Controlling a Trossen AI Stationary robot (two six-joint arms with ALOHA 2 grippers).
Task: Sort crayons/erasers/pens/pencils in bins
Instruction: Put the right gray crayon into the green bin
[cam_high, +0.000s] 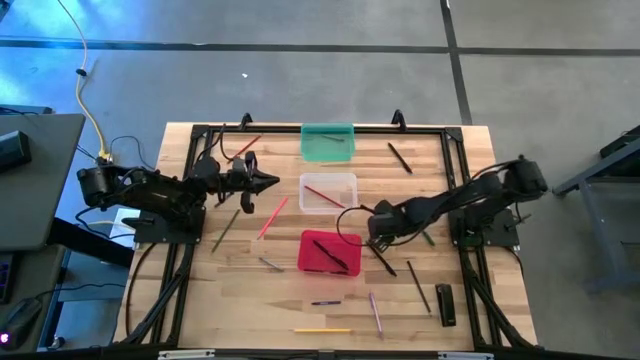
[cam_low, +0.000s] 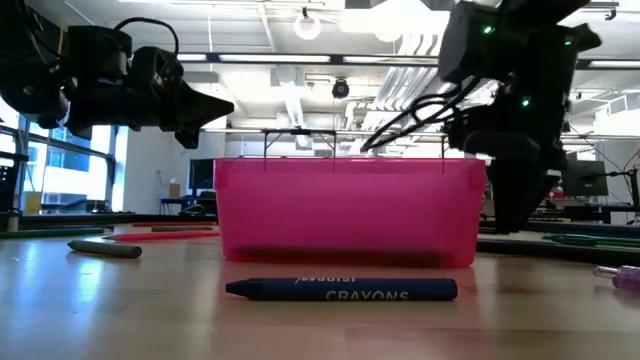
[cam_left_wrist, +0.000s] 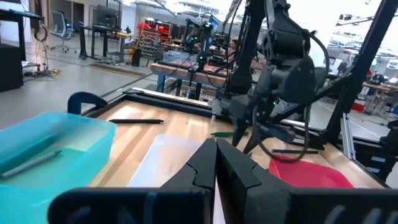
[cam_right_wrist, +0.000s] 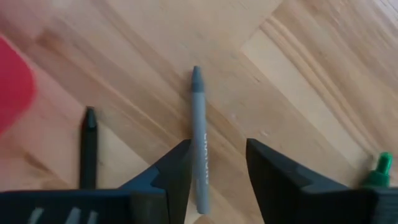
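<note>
Three bins stand in a row down the table's middle: teal (cam_high: 327, 142), clear (cam_high: 328, 192) and red (cam_high: 329, 252). My right gripper (cam_right_wrist: 217, 158) points down just right of the red bin (cam_right_wrist: 11, 81) and is open. A grey crayon (cam_right_wrist: 198, 134) lies flat on the wood, its near part between the fingers, close to one of them; I cannot tell whether it touches. A black crayon (cam_right_wrist: 89, 146) lies beside it. My left gripper (cam_high: 265, 182) is shut on nothing, level above the table's left part, pointing at the clear bin (cam_left_wrist: 165, 155).
Loose sticks lie about: a dark pen (cam_high: 400, 157) far right, a red pencil (cam_high: 273, 217), a blue crayon (cam_low: 345, 290) and a yellow pencil (cam_high: 322, 329) near the front edge, a pink one (cam_high: 376, 312). A black block (cam_high: 445, 303) lies front right. A green tip (cam_right_wrist: 379, 168) lies near my right gripper.
</note>
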